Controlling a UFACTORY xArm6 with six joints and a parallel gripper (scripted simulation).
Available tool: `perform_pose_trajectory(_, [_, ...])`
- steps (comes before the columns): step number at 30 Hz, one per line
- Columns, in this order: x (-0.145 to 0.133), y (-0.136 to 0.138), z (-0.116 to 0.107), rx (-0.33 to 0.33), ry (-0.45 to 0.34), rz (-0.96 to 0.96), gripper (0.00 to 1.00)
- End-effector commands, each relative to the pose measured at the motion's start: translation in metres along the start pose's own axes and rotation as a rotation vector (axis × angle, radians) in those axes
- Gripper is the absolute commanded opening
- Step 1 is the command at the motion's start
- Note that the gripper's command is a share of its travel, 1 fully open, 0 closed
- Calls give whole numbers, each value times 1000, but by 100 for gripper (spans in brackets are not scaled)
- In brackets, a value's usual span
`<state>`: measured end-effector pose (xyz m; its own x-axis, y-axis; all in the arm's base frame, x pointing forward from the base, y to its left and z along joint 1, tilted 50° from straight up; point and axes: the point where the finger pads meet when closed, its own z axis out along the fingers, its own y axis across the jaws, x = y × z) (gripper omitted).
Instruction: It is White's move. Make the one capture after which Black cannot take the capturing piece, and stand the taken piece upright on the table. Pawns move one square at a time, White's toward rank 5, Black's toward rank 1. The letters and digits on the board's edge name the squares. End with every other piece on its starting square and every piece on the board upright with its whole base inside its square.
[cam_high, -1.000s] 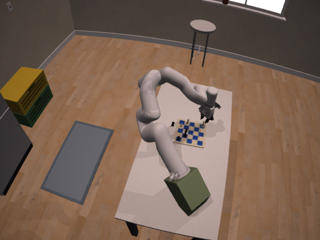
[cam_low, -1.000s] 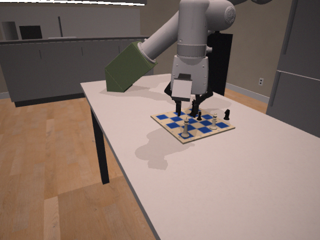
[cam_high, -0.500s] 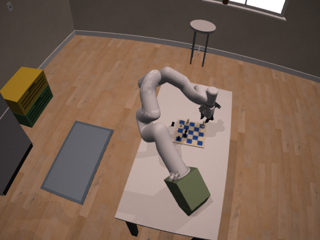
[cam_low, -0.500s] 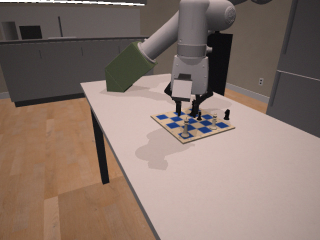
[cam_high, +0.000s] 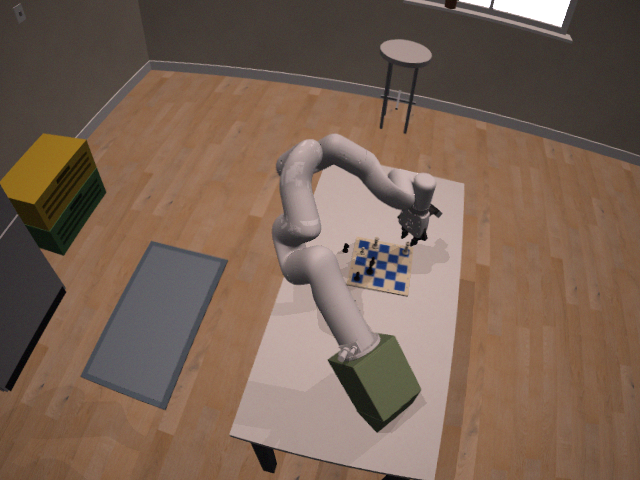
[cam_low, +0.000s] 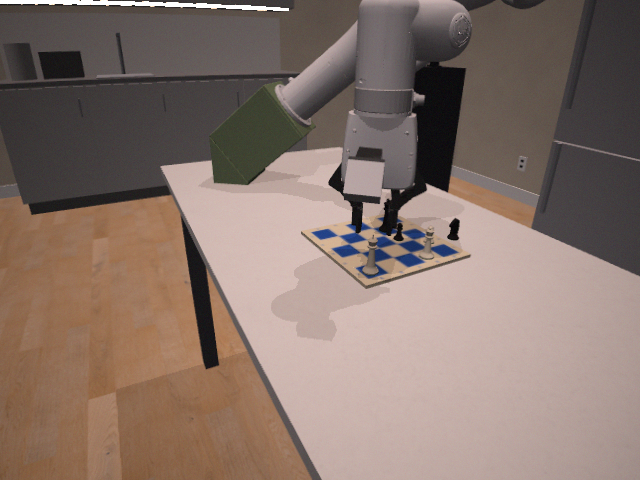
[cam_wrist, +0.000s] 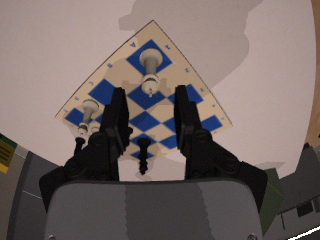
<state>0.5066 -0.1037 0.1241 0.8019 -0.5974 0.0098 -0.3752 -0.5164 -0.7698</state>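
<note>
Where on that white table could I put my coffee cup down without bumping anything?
The near stretch of the table, between the chessboard and the front edge, shows bare. It is crowded at the board, under the gripper, beside the black knight, and farther back by the green base.

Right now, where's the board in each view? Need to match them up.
Top: board lies right of centre on the table, just right of the arm's lower link.
Exterior: board sits mid-frame, slightly right, under the wrist.
Wrist: board fills the upper middle, one corner pointing up, with the dark fingers in front of it.
Shared landmark: the open gripper, over the board's edge in all three.
</note>
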Motion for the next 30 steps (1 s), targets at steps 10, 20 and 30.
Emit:
perform_pose_trajectory(10, [1,0,-1,0,3,-1,42])
perform_pose_trajectory(20, [1,0,-1,0,3,-1,42])
perform_pose_trajectory(30, [1,0,1,0,3,-1,42])
